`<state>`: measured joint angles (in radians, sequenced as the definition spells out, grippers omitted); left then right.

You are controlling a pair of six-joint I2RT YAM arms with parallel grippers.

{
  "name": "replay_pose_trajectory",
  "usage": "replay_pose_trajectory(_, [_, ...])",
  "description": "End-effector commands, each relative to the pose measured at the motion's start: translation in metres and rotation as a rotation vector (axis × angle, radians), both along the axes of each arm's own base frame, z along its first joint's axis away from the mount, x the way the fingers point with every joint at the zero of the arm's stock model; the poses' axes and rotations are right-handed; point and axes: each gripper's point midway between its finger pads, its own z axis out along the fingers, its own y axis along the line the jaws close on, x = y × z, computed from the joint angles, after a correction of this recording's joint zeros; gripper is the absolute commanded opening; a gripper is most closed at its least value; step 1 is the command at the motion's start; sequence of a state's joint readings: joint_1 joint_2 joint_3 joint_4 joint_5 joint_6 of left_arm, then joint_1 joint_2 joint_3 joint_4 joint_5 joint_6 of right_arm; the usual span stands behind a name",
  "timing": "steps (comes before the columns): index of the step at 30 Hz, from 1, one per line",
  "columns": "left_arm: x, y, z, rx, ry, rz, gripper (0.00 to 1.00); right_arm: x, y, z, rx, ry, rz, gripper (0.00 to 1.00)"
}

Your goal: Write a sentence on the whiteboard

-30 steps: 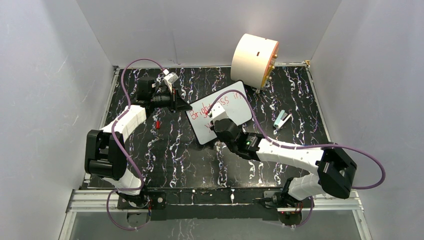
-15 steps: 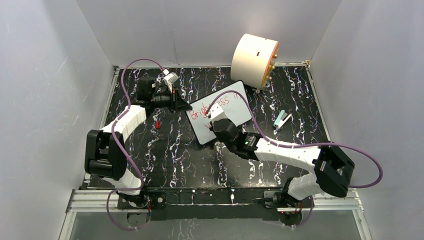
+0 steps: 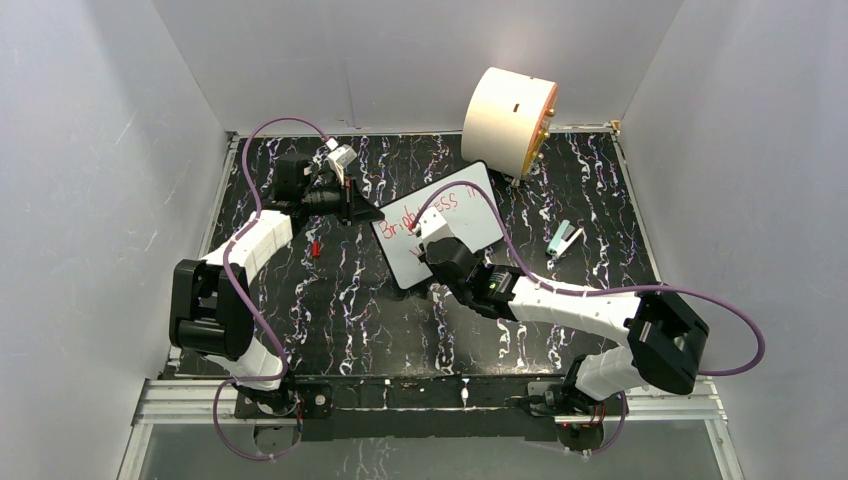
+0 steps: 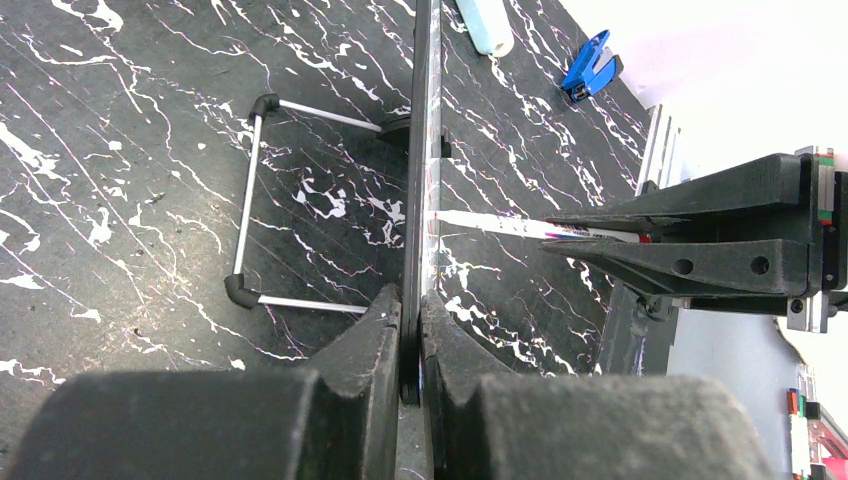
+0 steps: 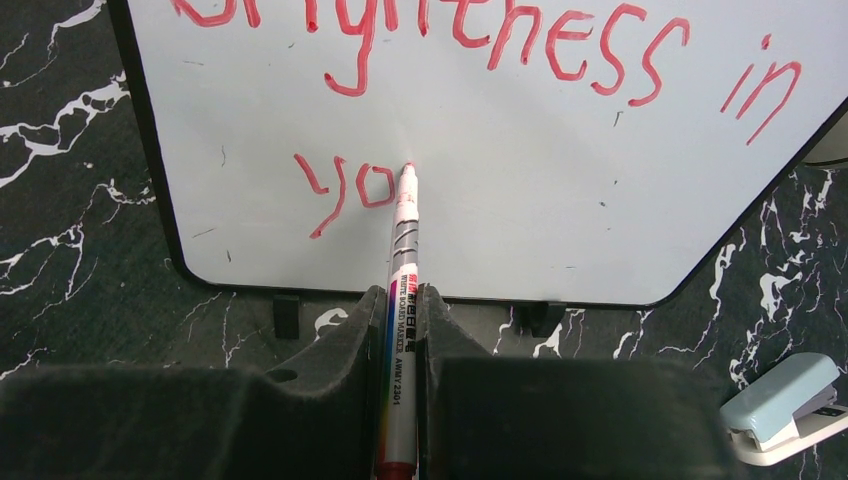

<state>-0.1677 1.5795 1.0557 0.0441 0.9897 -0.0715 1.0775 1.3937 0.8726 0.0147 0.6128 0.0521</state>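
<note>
Whiteboard [image 5: 560, 190], edge clamped by left gripper [image 4: 412, 305]; right gripper [image 5: 400, 298] pinching marker [image 5: 404, 225], tip touching board beside sentence's [image 5: 515, 40] "yo"

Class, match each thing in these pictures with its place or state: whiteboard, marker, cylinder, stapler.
Things
1. whiteboard
2. marker
3. cylinder
4. stapler

Places or states
A. lying on the table, to the right of the whiteboard
B. edge clamped in the left gripper
C. at the table's far edge, near the back wall
D. held in the right gripper, tip on the whiteboard

Pairs: 1-B, 2-D, 3-C, 4-A
</note>
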Motion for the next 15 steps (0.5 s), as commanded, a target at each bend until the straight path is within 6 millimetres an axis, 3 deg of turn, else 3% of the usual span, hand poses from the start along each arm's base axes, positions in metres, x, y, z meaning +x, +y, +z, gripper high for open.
replay_pose_trajectory(1, [-0.010, 0.000, -0.033, 0.081, 0.086, 0.014, 0.00, -0.003, 0.000, -0.002, 0.022, 0.025, 0.007, 0.00])
replay_pose_trajectory(15, [-0.010, 0.000, -0.034, 0.082, 0.088, 0.015, 0.00, -0.008, -0.011, -0.009, -0.006, 0.046, -0.011, 0.00])
